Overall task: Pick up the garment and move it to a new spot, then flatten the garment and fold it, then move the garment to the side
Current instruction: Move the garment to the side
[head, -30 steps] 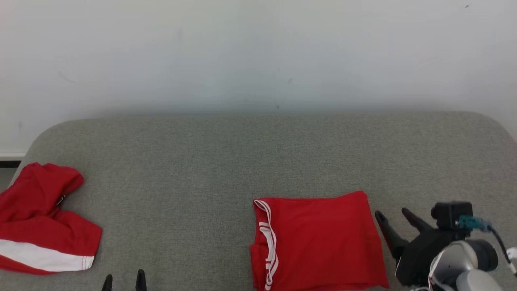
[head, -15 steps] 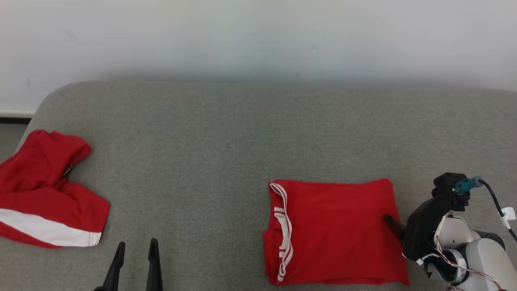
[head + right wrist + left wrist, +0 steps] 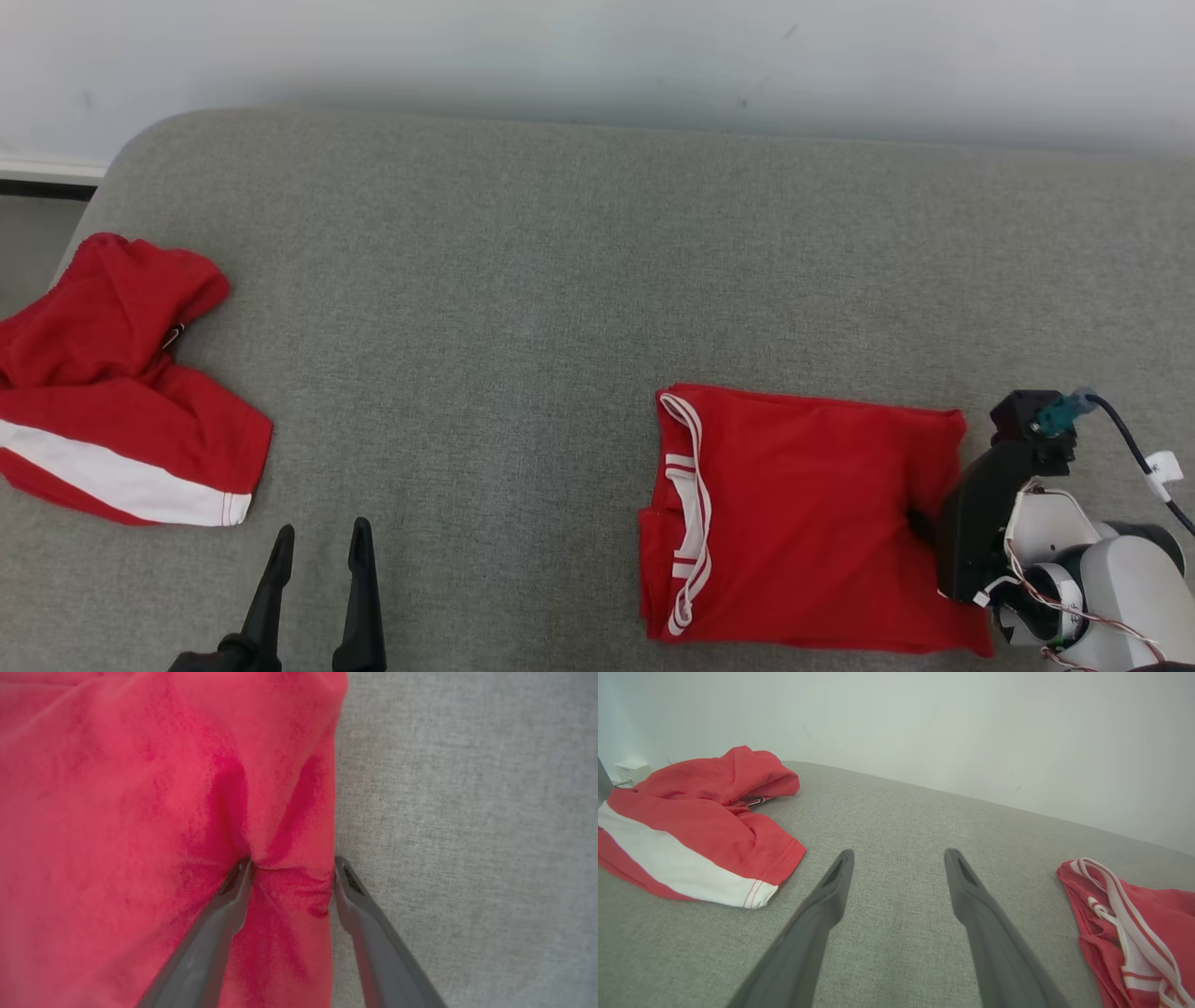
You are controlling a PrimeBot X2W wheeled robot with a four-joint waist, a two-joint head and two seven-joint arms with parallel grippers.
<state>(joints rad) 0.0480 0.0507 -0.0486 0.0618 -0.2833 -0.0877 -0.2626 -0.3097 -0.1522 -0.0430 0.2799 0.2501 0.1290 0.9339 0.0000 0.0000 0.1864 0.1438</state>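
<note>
At near right of tabletop (image 3: 523,280), folded red garment (image 3: 812,523); right tool (image 3: 292,865), half spread, straddles its right edge, cloth bunching inside. Better catch all layers before lifting. Left tool (image 3: 319,537) spread, empty.

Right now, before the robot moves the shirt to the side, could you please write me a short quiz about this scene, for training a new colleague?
1. True or false: the left gripper holds the crumpled garment.
2. Where do the fingers of the right gripper stand? A) on either side of the right edge of the folded shirt; B) at the folded shirt's left edge; C) on the crumpled garment.
3. Fill in: the crumpled garment has a broad ___ band.
Key: 1 false, it is open and empty. 2 A. 3 white.
</note>
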